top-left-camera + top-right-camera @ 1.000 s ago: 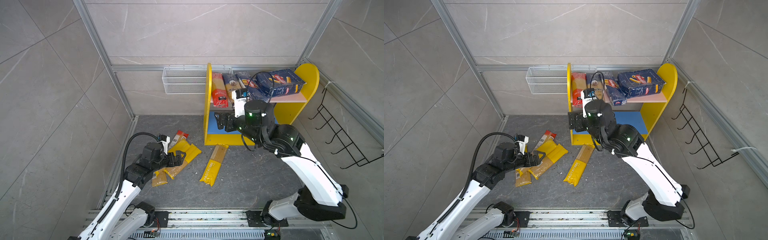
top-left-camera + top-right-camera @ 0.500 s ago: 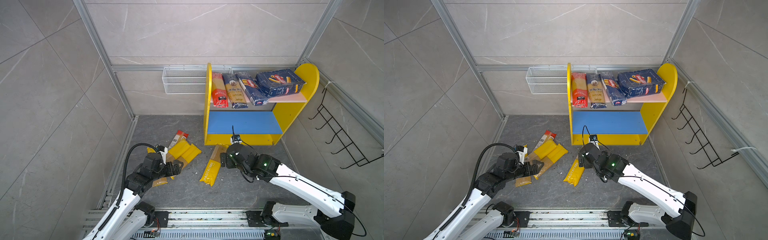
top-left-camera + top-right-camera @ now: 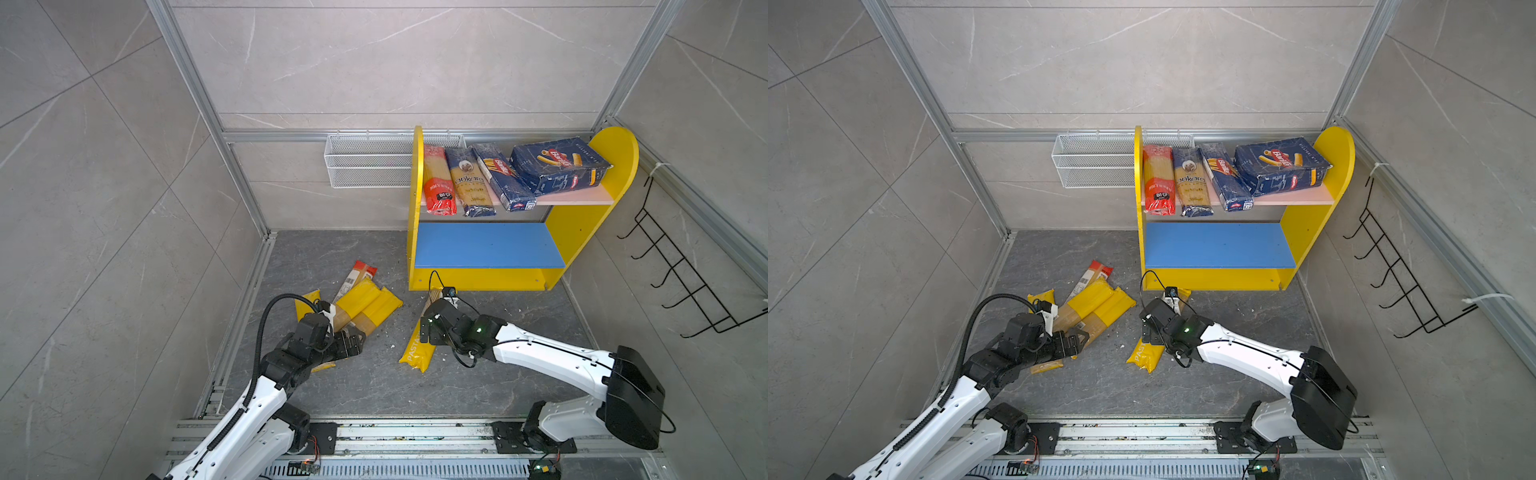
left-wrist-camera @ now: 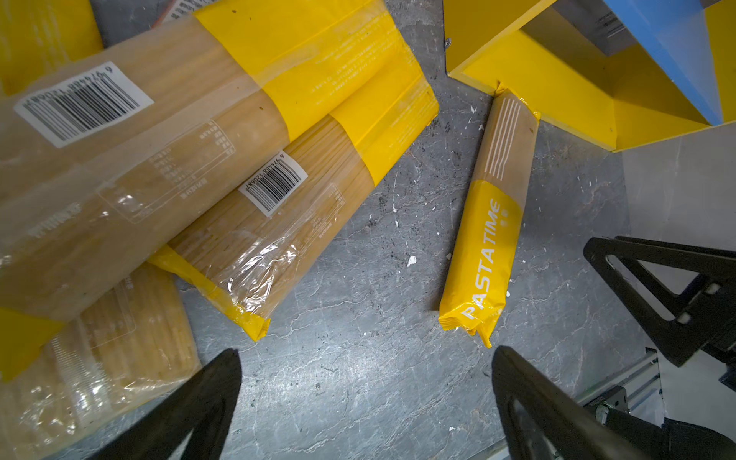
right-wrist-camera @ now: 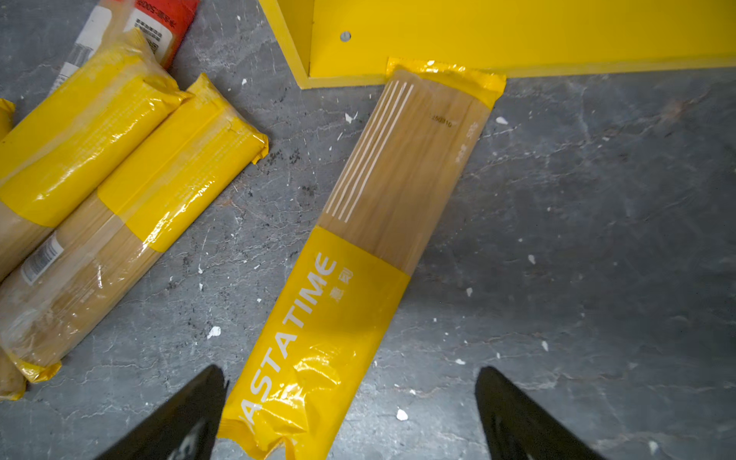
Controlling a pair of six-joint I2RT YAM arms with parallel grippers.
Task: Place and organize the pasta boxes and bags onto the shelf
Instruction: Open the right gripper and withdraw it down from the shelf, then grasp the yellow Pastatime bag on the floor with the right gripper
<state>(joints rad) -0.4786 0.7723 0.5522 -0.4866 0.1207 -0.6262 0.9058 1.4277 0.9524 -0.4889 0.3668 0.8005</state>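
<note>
Grey floor [image 3: 374, 386], lower ctr: L claw [image 4: 366, 354] wide open, empty, beside yellow bags [image 3: 365, 305]; R claw [image 5: 350, 372] open over end of PASTATIME bag [image 5: 350, 259], not gripping. Farther, upper right: shelf [image 3: 415, 232] w/ red-ended bag [image 3: 436, 183], ankara bag [image 3: 469, 183], two Barilla boxes [image 3: 557, 166] on pink board [image 3: 582, 200].

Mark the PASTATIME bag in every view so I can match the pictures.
In a top view: PASTATIME bag on the floor, mid-scene, in front of the shelf.
In a top view: same spot, in front of the shelf.
Left wrist: alone, apart from the yellow bags.
Right wrist: central and large.
Shared landmark: the shelf's yellow base, touching the bag's clear end.
</note>
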